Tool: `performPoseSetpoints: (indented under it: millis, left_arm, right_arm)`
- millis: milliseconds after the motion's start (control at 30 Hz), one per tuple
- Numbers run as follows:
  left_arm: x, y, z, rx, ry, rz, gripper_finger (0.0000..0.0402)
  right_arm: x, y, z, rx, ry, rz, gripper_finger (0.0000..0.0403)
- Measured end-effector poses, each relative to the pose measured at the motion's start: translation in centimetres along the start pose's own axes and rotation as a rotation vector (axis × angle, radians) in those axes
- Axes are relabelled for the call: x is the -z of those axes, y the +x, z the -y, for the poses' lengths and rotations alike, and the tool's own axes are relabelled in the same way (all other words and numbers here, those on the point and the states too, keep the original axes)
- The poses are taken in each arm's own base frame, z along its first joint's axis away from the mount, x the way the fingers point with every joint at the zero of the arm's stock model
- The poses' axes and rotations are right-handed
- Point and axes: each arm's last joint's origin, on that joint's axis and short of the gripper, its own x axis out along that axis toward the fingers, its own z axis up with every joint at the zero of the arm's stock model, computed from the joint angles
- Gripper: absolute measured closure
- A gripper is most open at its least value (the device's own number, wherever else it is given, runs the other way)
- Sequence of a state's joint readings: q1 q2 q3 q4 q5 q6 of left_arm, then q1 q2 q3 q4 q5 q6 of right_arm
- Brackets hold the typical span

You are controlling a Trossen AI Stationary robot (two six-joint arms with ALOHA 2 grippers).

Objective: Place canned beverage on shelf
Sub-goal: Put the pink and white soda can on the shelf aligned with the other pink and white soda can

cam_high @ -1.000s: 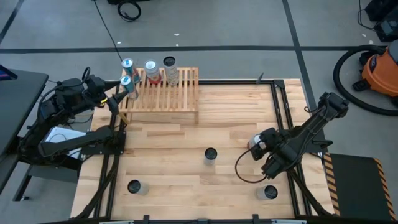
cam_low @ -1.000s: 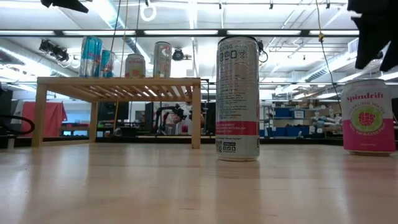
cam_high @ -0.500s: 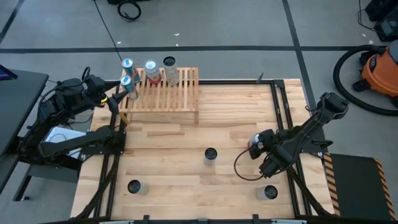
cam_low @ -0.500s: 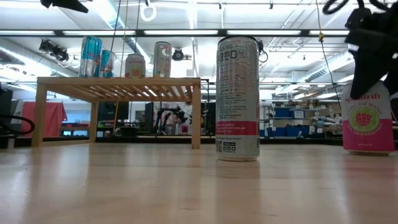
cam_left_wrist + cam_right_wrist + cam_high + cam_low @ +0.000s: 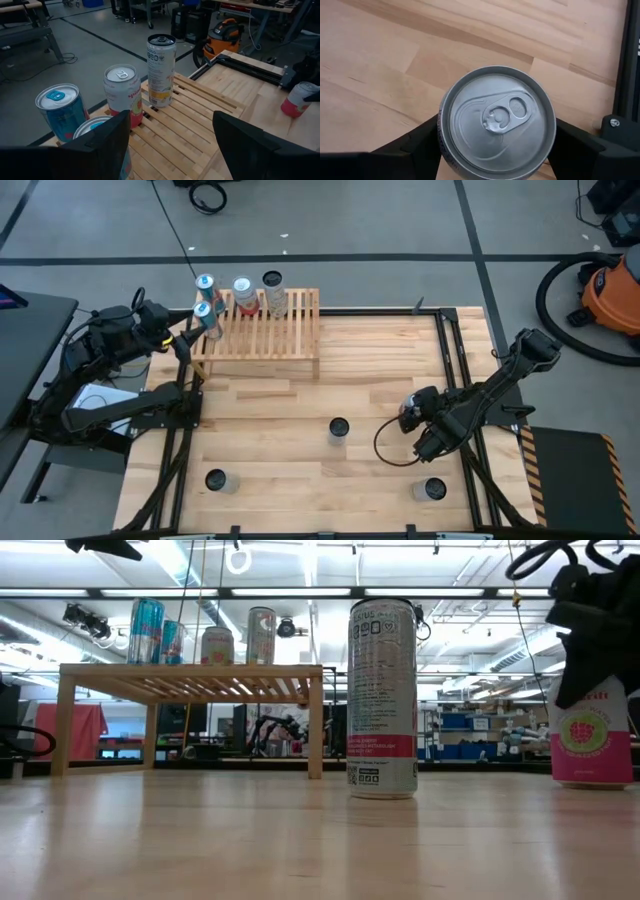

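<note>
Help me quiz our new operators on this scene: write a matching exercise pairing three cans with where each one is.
Things:
1. pink can
2. tall white can
3. blue-lidded can

Places:
a. on the shelf, near its left end
b. between the fingers of the right gripper
c. standing alone near the middle of the table

Pairs: 1-b, 2-c, 3-a

Pink-and-white can [image 5: 592, 735], light-wood slatted shelf [image 5: 262, 330], blue can [image 5: 62, 111], dark hands
</note>
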State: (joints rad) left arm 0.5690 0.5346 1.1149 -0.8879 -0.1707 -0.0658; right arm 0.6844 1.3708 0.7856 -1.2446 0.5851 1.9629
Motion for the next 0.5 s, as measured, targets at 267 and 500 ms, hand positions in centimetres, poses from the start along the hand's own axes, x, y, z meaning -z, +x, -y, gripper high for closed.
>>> performPoseSetpoints:
  millis: [267,500]
  left_arm:
    - [0.0,0.0,0.0,0.000,0.032,0.000,0.0118]
    - [0.0,0.0,0.0,0.000,0.026,-0.001,0.0118]
  right_arm:
    - [-1.2,-2.2,-1.5,-0.044,-0.058,-0.076,0.0109]
    - [-4.9,-5.1,-3.8,-0.152,-0.110,-0.030,0.0109]
